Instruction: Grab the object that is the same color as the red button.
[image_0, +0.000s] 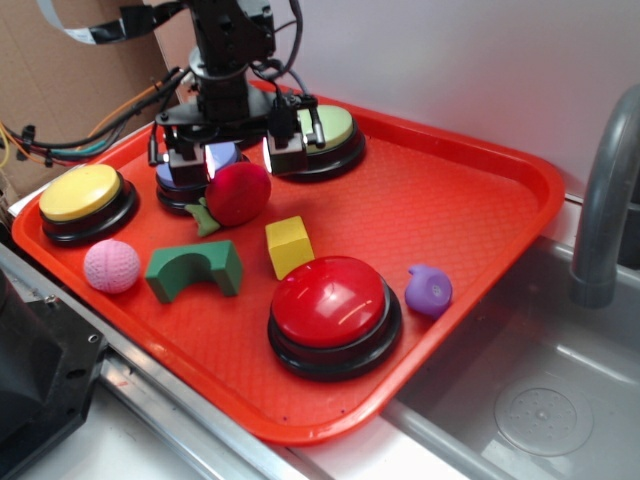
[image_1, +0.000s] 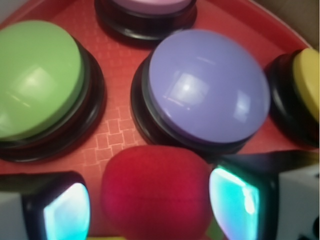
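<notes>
A big red tray (image_0: 480, 190) sits next to a metal sink (image_0: 540, 400). All the toys and buttons are on the tray.

The biggest button is the red button (image_0: 330, 300), near the front of the tray. It is shiny and round on a black base. At the back is a green button (image_0: 335, 130). On the left is a yellow button (image_0: 82, 195). A purple button (image_1: 207, 85) is between them, mostly hidden by the robot in the side view. In the wrist view a pink button (image_1: 150, 5) peeks in at the top.

The robot's black arm (image_0: 225, 60) comes down over the back of the tray. Its gripper (image_0: 238, 155) is wide open, with one finger on each side of the fuzzy red fruit (image_0: 238, 193). I cannot tell if the fingers (image_1: 230, 200) touch it.

The fruit lies in the middle of the tray, just in front of the purple button. It is almost round, so it has no clear long side. Its green stem (image_0: 203, 218) points down and left, toward the green arch block (image_0: 195, 270).

A yellow cube (image_0: 288, 246) sits just right of the arch. A pink ball (image_0: 111, 266) is on the left. A small purple toy (image_0: 428, 290) is right of the red button
</notes>
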